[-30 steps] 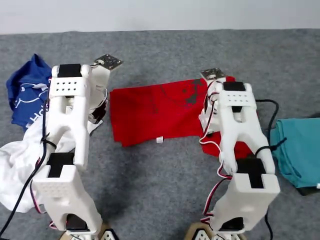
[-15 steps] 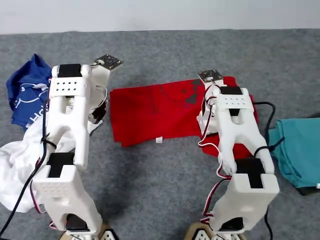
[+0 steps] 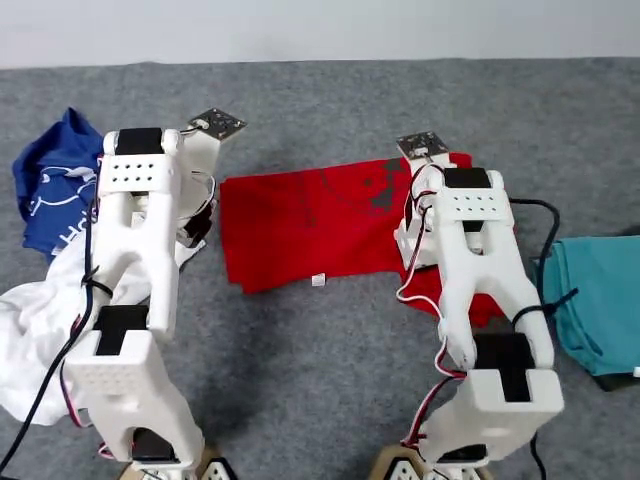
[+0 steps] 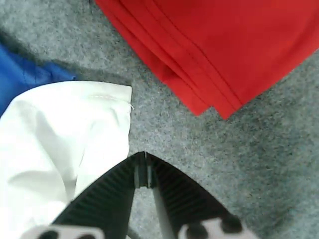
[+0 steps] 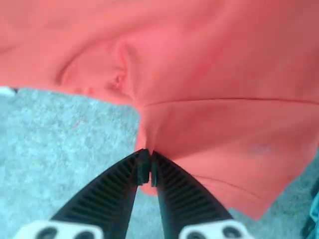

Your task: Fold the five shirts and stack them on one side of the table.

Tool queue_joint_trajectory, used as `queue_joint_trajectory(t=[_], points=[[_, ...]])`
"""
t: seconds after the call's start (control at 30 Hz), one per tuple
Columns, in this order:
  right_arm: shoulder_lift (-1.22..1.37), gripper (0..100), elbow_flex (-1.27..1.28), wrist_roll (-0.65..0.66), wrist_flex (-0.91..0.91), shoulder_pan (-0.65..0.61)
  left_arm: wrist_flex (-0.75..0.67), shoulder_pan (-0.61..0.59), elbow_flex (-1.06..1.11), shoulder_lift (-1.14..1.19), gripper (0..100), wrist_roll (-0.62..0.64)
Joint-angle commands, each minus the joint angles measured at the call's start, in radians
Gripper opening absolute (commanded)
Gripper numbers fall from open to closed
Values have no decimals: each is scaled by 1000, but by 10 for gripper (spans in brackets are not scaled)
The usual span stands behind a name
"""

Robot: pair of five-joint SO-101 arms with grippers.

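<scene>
Where the right gripper (image 5: 144, 169) sits: jaws pressed together on a bunched edge of the red shirt (image 5: 209, 64). We judge it a pinch, since the creases run to the tips.
Left gripper (image 4: 142, 172): jaws pressed together on nothing, above the bare grey table (image 4: 239, 164), with the white shirt (image 4: 60, 134) just beside it.
Red shirt in the high view: centre of frame, partly folded, long axis running left to right. The right arm covers its right end and the left arm stands just off its left edge.
Coming move, as we judge it: the right gripper opens and lets go of the pinched edge — the right arm is the nearer, being on the cloth.
Other shirts: blue shirt (image 3: 50, 180) upper left, the white one below it, teal shirt (image 3: 600, 300) at the right edge.
Writing: a small white tag (image 3: 319, 280) on the red shirt's lower hem, a dark print (image 3: 380, 185) on the red, a white print on the blue — we can read none of it.
</scene>
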Motion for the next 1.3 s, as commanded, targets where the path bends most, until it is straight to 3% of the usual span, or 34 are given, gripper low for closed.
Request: queue_joint_trajectory(t=[0.0,0.47,0.73,0.87,1.1,1.27], points=[[-59,10,-5,-2,36,-8,29,-6,1,-61,8,6],[-68,22,137,-8,-42,-36,29,-6,1,-58,8,5],[-117,265,-43,-12,67,-33,29,-6,1,-58,8,5],[-120,221,-133,-9,10,19,29,-8,1,-61,8,5],[28,5,-207,-9,-242,179,29,-8,1,-61,8,5],[209,9,-310,-8,-292,208,29,-8,1,-61,8,5]])
